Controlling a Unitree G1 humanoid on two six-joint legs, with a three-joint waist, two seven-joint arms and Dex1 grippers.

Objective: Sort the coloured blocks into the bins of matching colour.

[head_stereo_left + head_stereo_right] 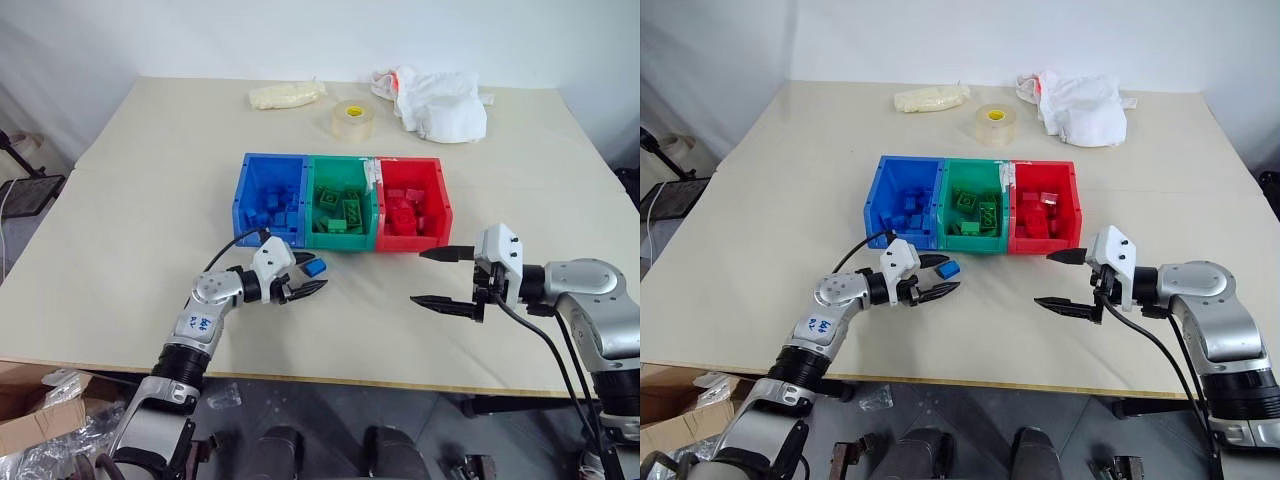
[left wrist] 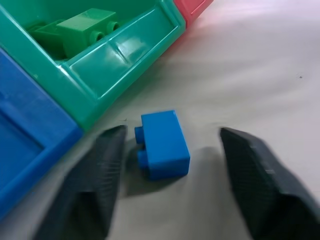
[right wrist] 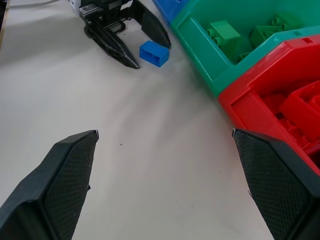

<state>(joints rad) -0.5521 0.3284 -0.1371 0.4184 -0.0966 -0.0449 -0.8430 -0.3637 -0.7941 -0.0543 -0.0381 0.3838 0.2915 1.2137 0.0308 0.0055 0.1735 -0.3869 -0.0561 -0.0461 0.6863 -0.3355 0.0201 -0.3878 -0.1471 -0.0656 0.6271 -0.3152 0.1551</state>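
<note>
The left gripper (image 1: 940, 275) straddled a blue block (image 2: 163, 144) lying on the tabletop before the bins (image 1: 342, 236), jaws unclosed, apparently to grasp it, while the right gripper (image 1: 444, 277) waited spread and empty.

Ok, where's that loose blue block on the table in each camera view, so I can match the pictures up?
Left eye view: the blue block lies on the table in front of the bins, between the left gripper's jaws.
Right eye view: same spot.
Left wrist view: centre, between the two black fingers.
Right wrist view: upper middle.
Shared landmark: the green bin's front wall, just behind it.
</note>
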